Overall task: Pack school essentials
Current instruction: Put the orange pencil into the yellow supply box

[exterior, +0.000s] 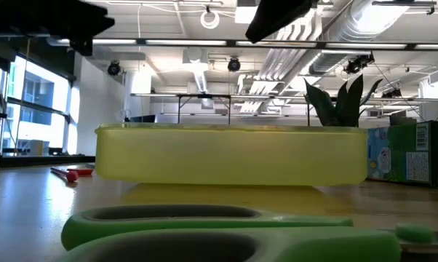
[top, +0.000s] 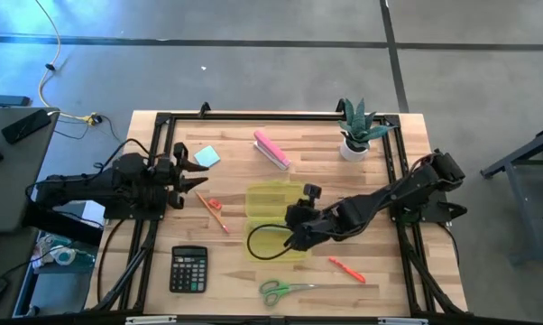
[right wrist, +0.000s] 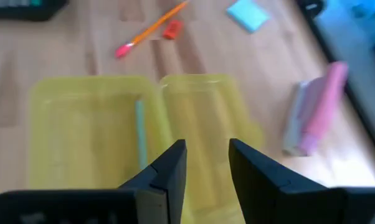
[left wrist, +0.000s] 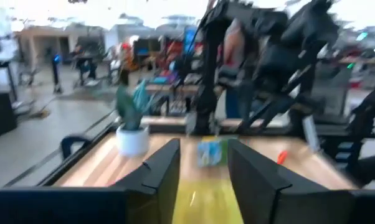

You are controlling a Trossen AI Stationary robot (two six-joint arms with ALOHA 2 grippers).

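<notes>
An open yellow see-through case [top: 270, 200] lies on the table's middle, and a thin light-blue stick [right wrist: 139, 134] lies inside it. My right gripper [right wrist: 206, 155] hovers open above the case, pointing slantwise down, with nothing between its fingers. My left gripper [left wrist: 203, 165] stands open and level above the table's left side, empty. On the wood lie an orange pencil [top: 214, 215], an orange pen [top: 347, 269], green-handled scissors [top: 283, 289] and a light-blue note pad [top: 207, 156]. A green printed box [exterior: 414, 153] stands right of the case in the low view.
A black calculator [top: 188, 269] lies at the near left and a pink oblong block [top: 271, 150] at the far middle. A potted plant [top: 356, 134] stands at the far right. A small red piece [top: 214, 204] lies by the pencil. Black frame rails run along the table's sides.
</notes>
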